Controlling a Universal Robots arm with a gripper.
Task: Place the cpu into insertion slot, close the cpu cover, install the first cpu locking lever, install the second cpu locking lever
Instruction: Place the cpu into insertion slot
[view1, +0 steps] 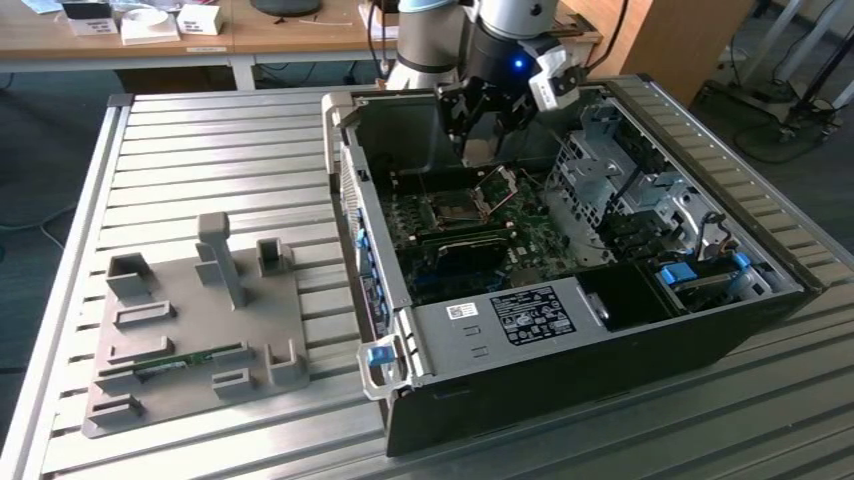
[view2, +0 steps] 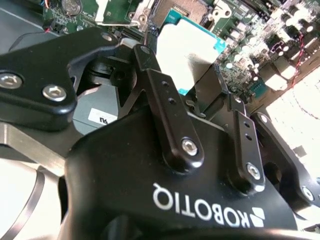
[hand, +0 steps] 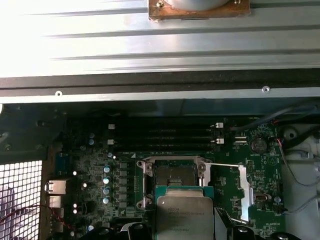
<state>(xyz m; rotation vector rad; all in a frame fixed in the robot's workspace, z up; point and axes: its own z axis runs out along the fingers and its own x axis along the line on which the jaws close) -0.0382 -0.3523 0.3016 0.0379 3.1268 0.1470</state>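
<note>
My gripper (view1: 478, 138) hangs inside the open computer case, above the motherboard (view1: 461, 235). It is shut on the cpu (view2: 187, 47), a flat square chip with a silver-grey top and a green edge, held between the two black fingers (view2: 155, 85). In the first wrist view the cpu (hand: 185, 212) hovers over the near part of the open insertion slot (hand: 175, 176). The cpu cover (view1: 501, 187) stands tilted up beside the slot; the first wrist view shows this silvery frame (hand: 243, 192) edge-on. A thin wire locking lever (hand: 225, 165) sticks out from the slot.
The case wall (view1: 350, 190) and a metal drive cage (view1: 607, 185) hem in the board. Memory slots (hand: 165, 135) lie beyond the slot. On the exterior view's left, a grey fixture plate (view1: 200, 330) with upright posts holds a green memory stick (view1: 174, 362) on the slatted table.
</note>
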